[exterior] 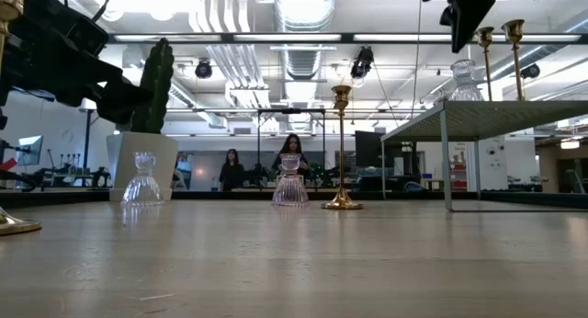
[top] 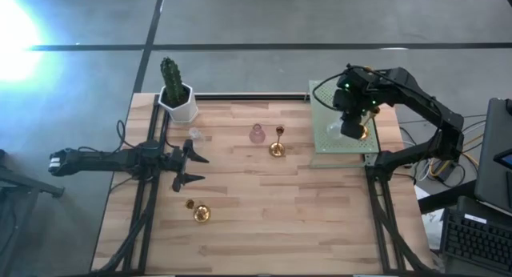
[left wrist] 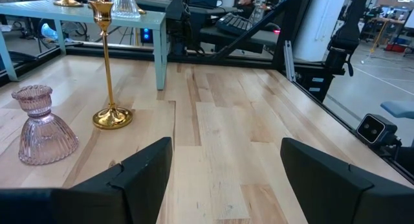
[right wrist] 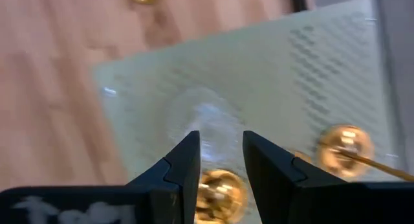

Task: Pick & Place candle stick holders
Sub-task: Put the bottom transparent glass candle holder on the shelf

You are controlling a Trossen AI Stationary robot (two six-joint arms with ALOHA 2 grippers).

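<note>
Two gold holders (right wrist: pixel 220 190) on shelf (right wrist: pixel 291 75), right hand (right wrist: pixel 220 160) above

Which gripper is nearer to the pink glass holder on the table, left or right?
Left. The left gripper waits open, apart from the pink glass holder, facing it. The right gripper hangs over the raised green shelf, farther off.

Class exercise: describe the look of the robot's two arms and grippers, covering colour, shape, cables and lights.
Both arms are black and jointed. The left gripper has two dark, wedge-shaped fingers. The right gripper has matching angular black fingers. Black cables loop over the right arm, which shows small green lights near its wrist.
</note>
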